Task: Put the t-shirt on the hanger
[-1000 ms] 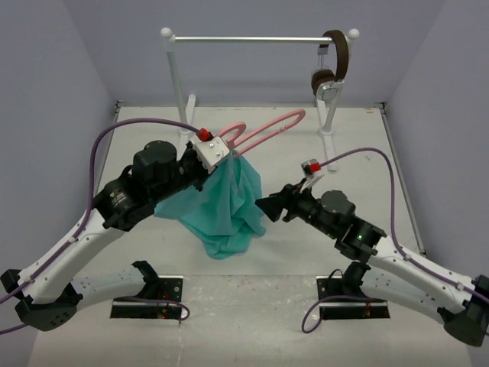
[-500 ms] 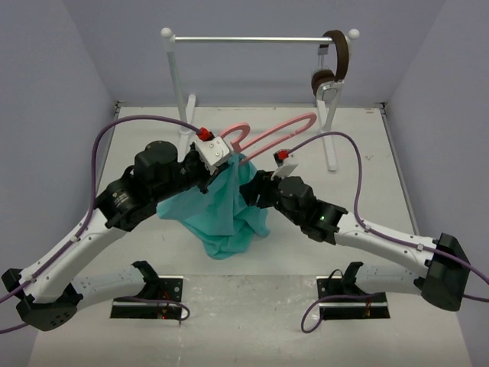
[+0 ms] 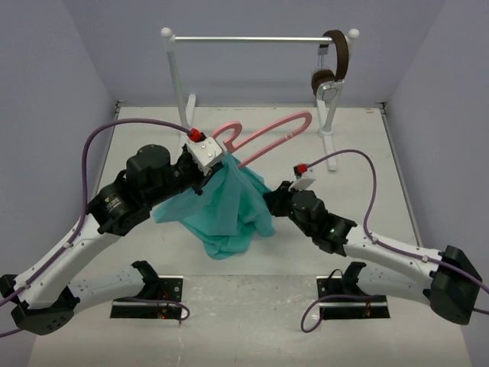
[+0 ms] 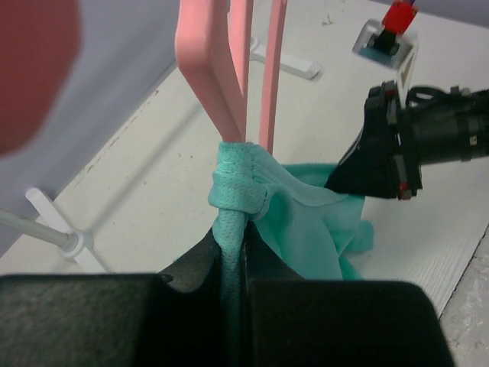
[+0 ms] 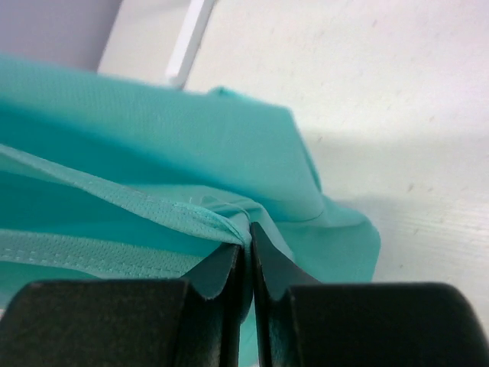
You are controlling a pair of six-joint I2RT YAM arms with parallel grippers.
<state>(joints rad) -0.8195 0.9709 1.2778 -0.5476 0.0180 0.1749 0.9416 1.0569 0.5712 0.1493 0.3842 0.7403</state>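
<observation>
The teal t-shirt [image 3: 229, 214] is hanging in a bunch over the pale worktop [image 3: 145, 145], its lowest folds nearest the arm bases. The right gripper [image 5: 246, 246] is pinching the shirt's stitched hem, fingers pressed narrow on the cloth. Further back, the left gripper [image 4: 231, 243] is clamping a gathered knot of fabric, fingers tight around it, with the pink hanger [image 3: 269, 131] rising out of that knot. Beyond, brown-and-silver headphones [image 3: 333, 65] are hanging on the white rail [image 3: 244, 38].
</observation>
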